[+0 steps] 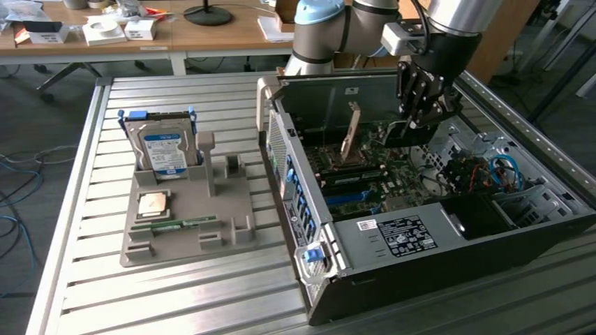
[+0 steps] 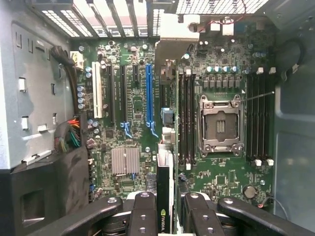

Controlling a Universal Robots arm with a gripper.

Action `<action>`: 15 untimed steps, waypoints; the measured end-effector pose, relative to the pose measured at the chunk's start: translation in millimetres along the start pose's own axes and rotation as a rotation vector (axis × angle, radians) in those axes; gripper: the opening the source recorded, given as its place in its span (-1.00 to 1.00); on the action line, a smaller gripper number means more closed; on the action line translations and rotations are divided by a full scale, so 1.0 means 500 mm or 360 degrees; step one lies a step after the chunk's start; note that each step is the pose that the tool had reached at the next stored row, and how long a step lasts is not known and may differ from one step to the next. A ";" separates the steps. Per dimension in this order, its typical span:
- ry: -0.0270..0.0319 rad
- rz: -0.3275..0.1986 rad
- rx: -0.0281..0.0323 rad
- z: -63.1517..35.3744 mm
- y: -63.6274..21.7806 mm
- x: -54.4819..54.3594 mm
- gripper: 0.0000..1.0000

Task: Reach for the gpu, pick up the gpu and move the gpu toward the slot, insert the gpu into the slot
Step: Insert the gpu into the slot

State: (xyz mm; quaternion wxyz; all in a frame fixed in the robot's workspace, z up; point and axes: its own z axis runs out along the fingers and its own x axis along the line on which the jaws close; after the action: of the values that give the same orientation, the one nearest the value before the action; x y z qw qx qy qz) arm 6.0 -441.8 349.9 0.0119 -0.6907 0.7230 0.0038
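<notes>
Gripping the gpu edge-on, my claw is clamped on it, one finger pressed to each flat face, and the card's green logo shows between them. Seen from my wrist, the card runs along the green motherboard and ends in its pale silver bracket by the vented rear wall of the case. A blue connector strip lies just beside the card and parallel to it. A long black slot lies beyond that blue strip, with a second black one next to it. On the card's other side come the black memory slots, then the square silver CPU socket. I cannot tell whether the card's lower edge touches the board. In the exterior view my claw hangs inside the open computer case, toward one o'clock of the picture, with the gpu below the fingers and over the board. At nine o'clock from the case, apart from it on the slatted metal table, sits a grey tray. It holds a blue-labelled hard drive upright at its twelve o'clock end, a square chip mid-tray and a slim green memory stick toward six o'clock.
</notes>
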 end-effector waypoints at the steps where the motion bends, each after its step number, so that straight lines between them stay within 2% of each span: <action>1: 0.00000 0.0000 0.00000 0.003 0.000 0.000 -0.47; 15: 0.00048 0.0000 0.00002 0.042 0.006 0.001 -0.47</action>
State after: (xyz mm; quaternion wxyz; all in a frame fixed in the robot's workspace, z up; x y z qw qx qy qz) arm 3.1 -441.8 328.9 0.0109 -0.6908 0.7230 0.0027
